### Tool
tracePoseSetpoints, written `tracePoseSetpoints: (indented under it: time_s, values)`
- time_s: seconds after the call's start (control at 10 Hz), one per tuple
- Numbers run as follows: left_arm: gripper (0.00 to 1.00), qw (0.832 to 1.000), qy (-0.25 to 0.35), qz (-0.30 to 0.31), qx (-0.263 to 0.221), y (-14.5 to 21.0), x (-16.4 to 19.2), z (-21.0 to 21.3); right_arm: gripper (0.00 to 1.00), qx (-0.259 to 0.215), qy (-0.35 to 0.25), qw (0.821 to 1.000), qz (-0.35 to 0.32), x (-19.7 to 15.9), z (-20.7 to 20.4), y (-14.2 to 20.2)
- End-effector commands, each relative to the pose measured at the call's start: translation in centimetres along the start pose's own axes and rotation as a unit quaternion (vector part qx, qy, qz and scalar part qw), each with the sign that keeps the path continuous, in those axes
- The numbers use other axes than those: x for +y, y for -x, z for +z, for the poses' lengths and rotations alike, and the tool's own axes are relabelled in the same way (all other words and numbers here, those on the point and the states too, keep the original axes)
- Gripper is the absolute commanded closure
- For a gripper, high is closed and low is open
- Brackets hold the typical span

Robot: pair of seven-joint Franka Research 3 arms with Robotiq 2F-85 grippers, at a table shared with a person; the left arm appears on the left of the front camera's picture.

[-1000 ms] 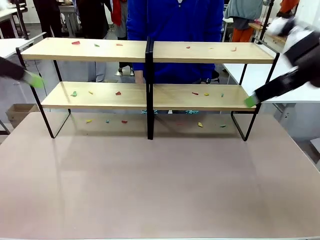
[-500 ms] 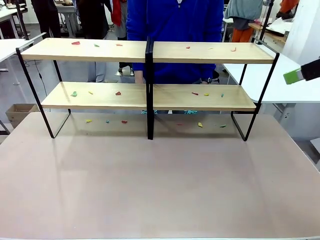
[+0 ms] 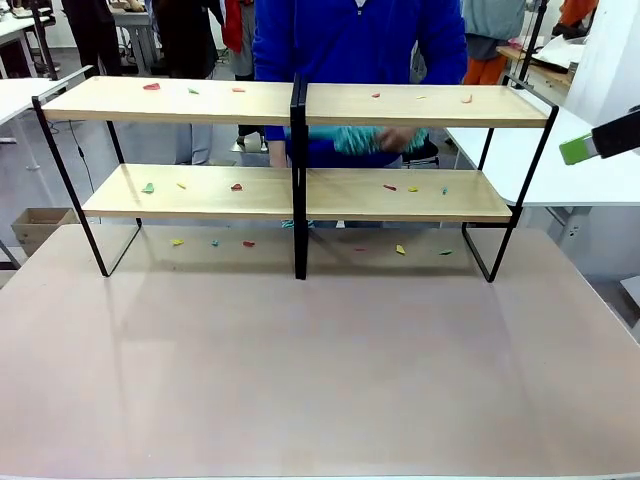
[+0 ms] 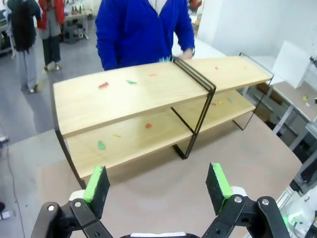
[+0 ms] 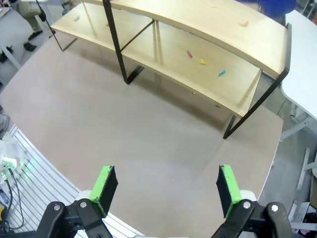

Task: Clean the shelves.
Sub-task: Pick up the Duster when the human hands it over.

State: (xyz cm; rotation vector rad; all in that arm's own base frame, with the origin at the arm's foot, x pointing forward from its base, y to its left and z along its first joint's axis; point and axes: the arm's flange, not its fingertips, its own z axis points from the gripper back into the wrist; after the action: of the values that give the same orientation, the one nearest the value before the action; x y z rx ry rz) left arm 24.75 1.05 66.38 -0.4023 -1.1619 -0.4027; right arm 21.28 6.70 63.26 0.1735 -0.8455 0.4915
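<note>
The shelves (image 3: 200,195) are standing at the far side of the surface (image 3: 320,370), likely stiff, light but unwieldy, best steadied by the black frame, while the left pincer (image 4: 158,183) and the right pincer (image 5: 166,191) are hanging wide open, holding nothing.

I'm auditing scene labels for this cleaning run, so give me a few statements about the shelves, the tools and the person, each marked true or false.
1. Coloured scraps lie on both boards of the shelves. True.
2. The left tool grips a cloth. False: it is open and empty.
3. The right tool is open. True.
4. The person wears red. False: the top is blue.
5. The table has no scraps. False: a few lie under the shelves.
</note>
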Motion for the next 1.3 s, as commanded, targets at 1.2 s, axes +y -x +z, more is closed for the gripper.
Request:
tracePoseSetpoints:
  time_s: [1.2]
  values:
    - [0.0, 0.986, -0.042, -0.11, 0.114, 9.5, -1.6, -2.9, 0.0, -0.007, 0.002, 1.0, -0.026, -1.7, -2.6, 1.3]
